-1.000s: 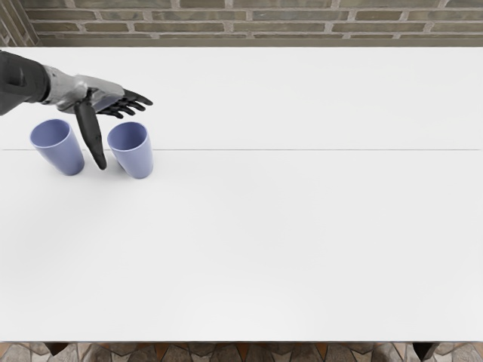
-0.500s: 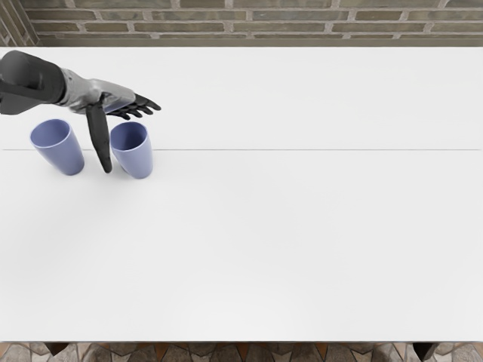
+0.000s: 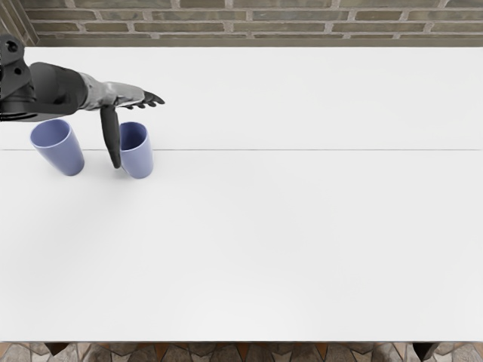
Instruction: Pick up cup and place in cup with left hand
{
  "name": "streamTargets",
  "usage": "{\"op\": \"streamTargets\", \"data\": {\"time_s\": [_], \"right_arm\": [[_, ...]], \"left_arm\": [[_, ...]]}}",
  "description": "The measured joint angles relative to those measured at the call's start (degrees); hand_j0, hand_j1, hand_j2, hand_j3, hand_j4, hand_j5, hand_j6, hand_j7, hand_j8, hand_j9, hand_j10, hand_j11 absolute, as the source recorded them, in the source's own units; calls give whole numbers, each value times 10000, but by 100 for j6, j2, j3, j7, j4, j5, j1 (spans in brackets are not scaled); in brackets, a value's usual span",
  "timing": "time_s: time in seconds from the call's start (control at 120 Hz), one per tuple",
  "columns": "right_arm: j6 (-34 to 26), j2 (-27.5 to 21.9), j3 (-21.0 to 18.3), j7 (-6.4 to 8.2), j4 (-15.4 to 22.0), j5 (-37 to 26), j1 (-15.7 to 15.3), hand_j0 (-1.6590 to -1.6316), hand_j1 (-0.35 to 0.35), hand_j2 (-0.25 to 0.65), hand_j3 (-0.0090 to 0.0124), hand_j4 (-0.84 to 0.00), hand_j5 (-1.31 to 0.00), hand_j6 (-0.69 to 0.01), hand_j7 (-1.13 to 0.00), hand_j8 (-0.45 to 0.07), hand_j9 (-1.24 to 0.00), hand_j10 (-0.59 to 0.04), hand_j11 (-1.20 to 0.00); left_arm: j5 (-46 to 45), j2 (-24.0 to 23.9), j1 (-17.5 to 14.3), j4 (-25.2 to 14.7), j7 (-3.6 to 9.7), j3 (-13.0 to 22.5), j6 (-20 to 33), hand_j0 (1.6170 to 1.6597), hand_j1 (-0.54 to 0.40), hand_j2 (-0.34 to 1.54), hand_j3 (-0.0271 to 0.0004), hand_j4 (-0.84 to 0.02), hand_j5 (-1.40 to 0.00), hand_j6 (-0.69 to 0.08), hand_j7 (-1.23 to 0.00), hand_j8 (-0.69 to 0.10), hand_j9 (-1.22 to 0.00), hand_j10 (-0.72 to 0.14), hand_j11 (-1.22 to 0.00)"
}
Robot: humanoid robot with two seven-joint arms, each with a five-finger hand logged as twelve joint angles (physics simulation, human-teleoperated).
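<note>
Grip blue cup [image 3: 138, 160] beside thumb [image 3: 111, 136] round its middle w/ left hand [image 3: 112, 94], w/ fingers [image 3: 153, 99] wide & empty, as prob. light, hard & a bit slippy.

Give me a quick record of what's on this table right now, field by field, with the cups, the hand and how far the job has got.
cups: two, both blue and standing apart
outer cup: left cup, upright, nearer the picture's left edge
inner cup: right cup, upright, partly behind the thumb
hand: left robot hand, open, nothing held
thumb contact: cannot tell
stacking: not done, neither cup is in the other
surface: white table
backdrop: brick wall
</note>
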Motion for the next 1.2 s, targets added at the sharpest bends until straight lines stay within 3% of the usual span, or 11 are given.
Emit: {"op": "streamTargets", "data": {"time_s": [0.342,0.692,1.067,1.2], "right_arm": [[-1,0,-1,0,0,0,0,-16581,-3491,0,0,-1,0,-2,0,-1,0,-1,0],[-3,0,0,0,0,0,-1,-16581,-3491,0,0,-1,0,-2,0,-1,0,0,0],[-2,0,0,0,0,0,-1,-16581,-3491,0,0,-1,0,-2,0,-1,0,0,0],[-3,0,-1,0,0,0,-1,-16581,-3491,0,0,-1,0,-2,0,-1,0,0,0]], "left_arm": [[309,-213,79,-3,0,462,742,16581,2792,128,0,-620,-771,-630,-770,-627,-768,-615,-767],[349,-292,137,1,-3,638,953,16581,2286,215,0,-1044,-1321,-1054,-1319,-1051,-1318,-1038,-1317],[359,-301,173,5,-9,647,1000,16580,1160,394,0,-2005,-2575,-2015,-2573,-2012,-2571,-2000,-2570],[358,-301,175,5,-8,650,999,16582,121,866,0,-2331,-3046,-2340,-3043,-2337,-3042,-2325,-3042]]}}
